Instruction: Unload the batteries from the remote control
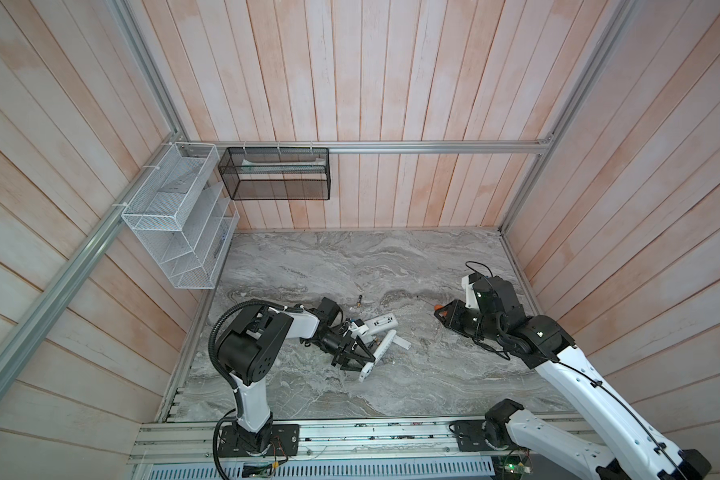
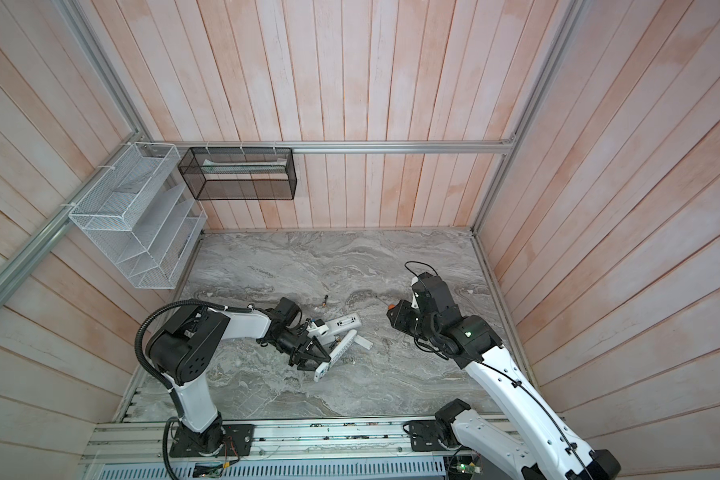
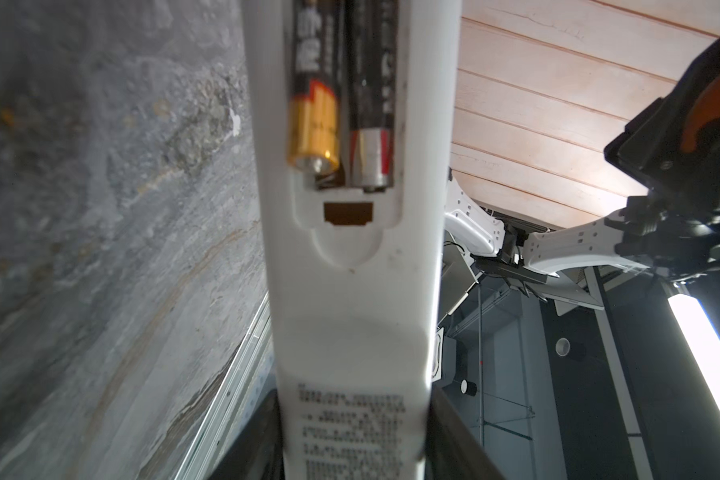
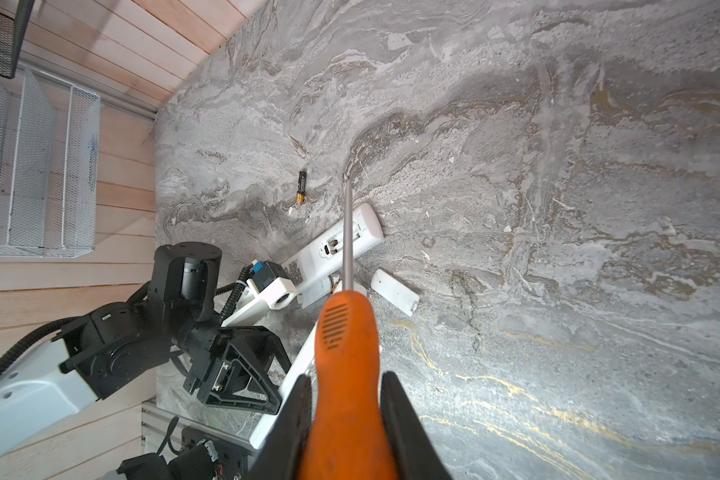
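Left gripper (image 1: 366, 360) clamps the white remote (image 3: 350, 291) across its long edges; batteries (image 3: 314, 104) sit in its open bay. Right gripper (image 4: 346, 415) pinches the screwdriver (image 4: 344, 332). Loose battery (image 4: 301, 188) lies apart on bare table (image 1: 433, 386).

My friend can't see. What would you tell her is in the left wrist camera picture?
A white remote, close up, has its back cover off, showing two batteries side by side: one gold-ended, one silver and red. Dark fingers grip its labelled end; a grey table and an orange screwdriver are behind.
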Tool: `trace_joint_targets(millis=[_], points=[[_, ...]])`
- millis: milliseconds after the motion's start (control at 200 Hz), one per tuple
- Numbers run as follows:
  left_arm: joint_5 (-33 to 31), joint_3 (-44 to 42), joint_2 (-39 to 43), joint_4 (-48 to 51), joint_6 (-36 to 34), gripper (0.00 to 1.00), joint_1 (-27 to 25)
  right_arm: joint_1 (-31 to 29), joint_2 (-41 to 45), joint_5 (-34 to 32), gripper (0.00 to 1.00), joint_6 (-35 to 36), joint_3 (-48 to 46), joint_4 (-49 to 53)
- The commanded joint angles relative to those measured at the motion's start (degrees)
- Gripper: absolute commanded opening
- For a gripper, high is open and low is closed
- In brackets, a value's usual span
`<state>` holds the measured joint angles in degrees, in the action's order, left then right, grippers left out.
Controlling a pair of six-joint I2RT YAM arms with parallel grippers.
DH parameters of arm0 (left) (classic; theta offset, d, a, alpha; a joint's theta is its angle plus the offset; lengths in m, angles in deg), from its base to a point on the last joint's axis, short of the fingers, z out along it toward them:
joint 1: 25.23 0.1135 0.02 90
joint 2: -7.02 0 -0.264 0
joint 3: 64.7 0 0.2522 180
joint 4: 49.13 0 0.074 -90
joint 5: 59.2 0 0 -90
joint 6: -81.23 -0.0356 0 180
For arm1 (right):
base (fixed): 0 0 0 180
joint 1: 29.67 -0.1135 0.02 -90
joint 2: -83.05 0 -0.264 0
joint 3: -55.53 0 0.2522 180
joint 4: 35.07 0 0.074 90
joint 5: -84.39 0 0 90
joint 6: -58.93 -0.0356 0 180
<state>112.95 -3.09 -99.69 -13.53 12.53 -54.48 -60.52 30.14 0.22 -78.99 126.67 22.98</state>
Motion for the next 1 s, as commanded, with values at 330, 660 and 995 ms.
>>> trace_joint_targets(millis=[330,660,995], points=[[0.3,-8.5,8.1,-54.9,50.5,0.07,0.2,0.9,-1.7,3.4,0.0,2.1,0.9,-3.8],[-14.2,18.9,2.2,24.2,-12.6,0.02,-4.4,0.9,-2.7,3.6,0.0,3.2,2.1,-4.8],[-63.5,18.6,10.4,30.6,-41.3,0.01,-12.2,9.1,-10.8,12.0,0.0,21.9,17.5,12.0]])
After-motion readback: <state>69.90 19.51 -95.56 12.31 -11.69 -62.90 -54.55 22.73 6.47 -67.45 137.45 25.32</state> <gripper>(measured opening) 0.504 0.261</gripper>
